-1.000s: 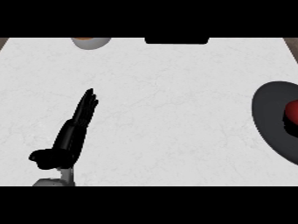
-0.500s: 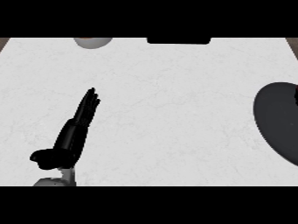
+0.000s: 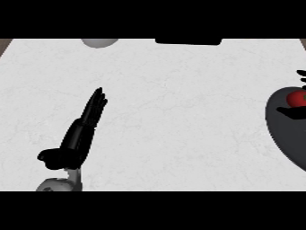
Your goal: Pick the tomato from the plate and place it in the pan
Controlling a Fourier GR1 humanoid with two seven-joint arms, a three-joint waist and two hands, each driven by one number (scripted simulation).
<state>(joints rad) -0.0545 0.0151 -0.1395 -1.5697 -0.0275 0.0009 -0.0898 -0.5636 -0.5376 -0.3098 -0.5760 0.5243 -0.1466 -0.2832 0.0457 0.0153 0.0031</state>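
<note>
Spread across nearly the whole head view: a white counter (image 3: 181, 112), wood showing past its left and right edges. At the right edge, cut off by the frame, a dark grey plate (image 3: 294, 143), set within easy reach of the right arm. Lower left, resting on the counter, the left hand (image 3: 82, 130), fingers straight and relaxed, kept well apart from the plate, probably so as not to hinder the placing. At the far edge, a black shape (image 3: 188, 41), likely the pan, and left of it a pale grey rounded thing (image 3: 100, 42), too cropped to name. On the plate's upper part, the right hand (image 3: 305, 112), fingers and thumb curled either side of the tomato (image 3: 299, 98), apparently opening to release it; whether still touching, impossible to tell
</note>
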